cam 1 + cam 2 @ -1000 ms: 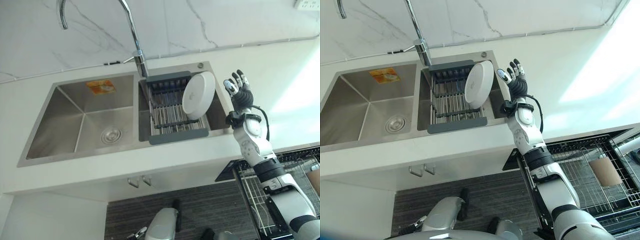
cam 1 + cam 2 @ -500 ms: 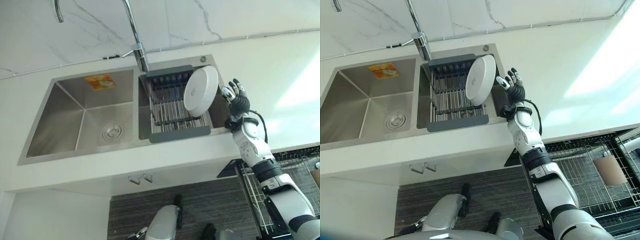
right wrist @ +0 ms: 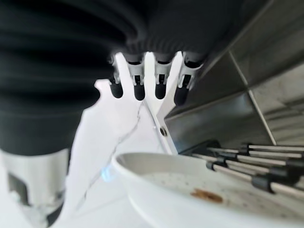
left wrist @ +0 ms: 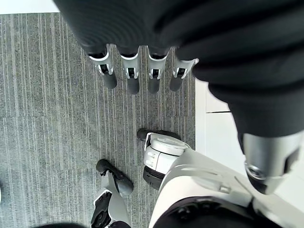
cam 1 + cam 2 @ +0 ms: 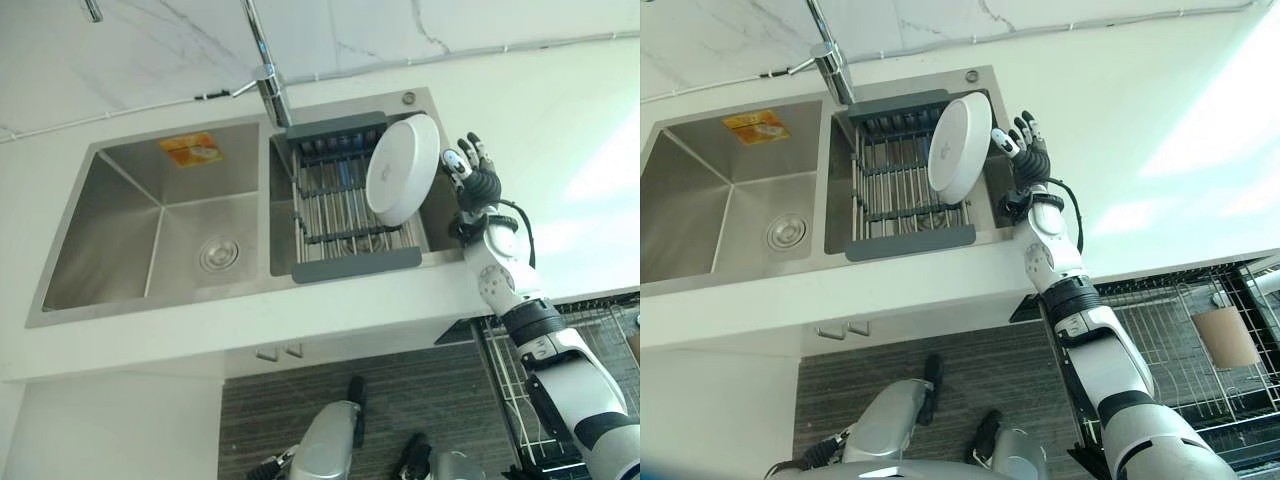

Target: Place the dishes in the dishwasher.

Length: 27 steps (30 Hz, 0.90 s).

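A round white plate (image 5: pixel 402 169) stood on edge, tilted, in the grey-framed drying rack (image 5: pixel 350 210) set in the right basin of the steel sink (image 5: pixel 150 235), just to the left of the right hand (image 5: pixel 473 176). In the right wrist view its face carried a small brown smear. The right hand hovered by the plate's rim, fingers (image 3: pixel 138 90) spread straight and apart, holding nothing. To that hand's right lay bare white worktop (image 5: pixel 570 150); below it, the pulled-out dishwasher rack (image 5: pixel 1185 350) stood open. The left hand (image 4: pixel 137 76) hung over the floor, fingers straight.
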Tool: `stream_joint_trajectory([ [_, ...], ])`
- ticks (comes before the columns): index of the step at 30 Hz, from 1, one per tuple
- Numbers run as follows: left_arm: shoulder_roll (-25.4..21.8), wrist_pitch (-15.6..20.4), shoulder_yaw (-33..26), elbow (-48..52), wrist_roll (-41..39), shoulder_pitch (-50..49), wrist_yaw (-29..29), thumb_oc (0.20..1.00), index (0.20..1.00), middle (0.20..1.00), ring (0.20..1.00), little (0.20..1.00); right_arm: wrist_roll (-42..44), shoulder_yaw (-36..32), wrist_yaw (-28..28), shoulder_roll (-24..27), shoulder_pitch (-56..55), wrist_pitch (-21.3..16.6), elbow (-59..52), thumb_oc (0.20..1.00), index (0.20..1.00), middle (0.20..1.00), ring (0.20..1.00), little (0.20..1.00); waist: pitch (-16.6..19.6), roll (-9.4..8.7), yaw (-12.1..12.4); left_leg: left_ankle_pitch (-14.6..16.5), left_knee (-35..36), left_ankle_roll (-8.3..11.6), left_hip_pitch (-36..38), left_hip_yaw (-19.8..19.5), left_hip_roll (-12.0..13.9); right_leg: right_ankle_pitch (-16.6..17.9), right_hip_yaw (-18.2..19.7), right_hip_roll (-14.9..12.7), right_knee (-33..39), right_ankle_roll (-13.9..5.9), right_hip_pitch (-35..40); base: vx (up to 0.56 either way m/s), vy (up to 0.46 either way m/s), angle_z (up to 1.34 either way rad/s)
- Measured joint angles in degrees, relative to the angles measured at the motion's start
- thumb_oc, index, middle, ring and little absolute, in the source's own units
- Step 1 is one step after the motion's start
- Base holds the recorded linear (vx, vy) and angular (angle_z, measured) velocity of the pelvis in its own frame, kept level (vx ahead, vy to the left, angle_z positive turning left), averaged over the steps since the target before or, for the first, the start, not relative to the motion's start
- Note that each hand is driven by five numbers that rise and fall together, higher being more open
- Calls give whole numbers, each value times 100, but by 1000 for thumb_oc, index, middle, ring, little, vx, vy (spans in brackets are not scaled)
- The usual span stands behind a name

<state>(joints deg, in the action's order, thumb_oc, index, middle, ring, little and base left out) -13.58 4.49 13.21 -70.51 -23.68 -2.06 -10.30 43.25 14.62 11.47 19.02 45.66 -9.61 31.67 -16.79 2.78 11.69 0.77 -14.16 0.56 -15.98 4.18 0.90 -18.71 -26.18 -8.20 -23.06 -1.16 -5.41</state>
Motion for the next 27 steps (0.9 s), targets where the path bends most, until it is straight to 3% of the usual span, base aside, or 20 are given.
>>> stream_joint_trajectory([
  [27, -13, -4, 46, 8, -34, 84, -7, 1000, 1000, 1000, 1000, 1000, 71, 180, -294, -158, 158, 110, 77, 1000, 1000, 1000, 1000, 1000, -116, -1, 57, 2, -4, 2, -8, -47, -20, -1, 48, 2, 1, -5, -27, 2, -5, 0],
])
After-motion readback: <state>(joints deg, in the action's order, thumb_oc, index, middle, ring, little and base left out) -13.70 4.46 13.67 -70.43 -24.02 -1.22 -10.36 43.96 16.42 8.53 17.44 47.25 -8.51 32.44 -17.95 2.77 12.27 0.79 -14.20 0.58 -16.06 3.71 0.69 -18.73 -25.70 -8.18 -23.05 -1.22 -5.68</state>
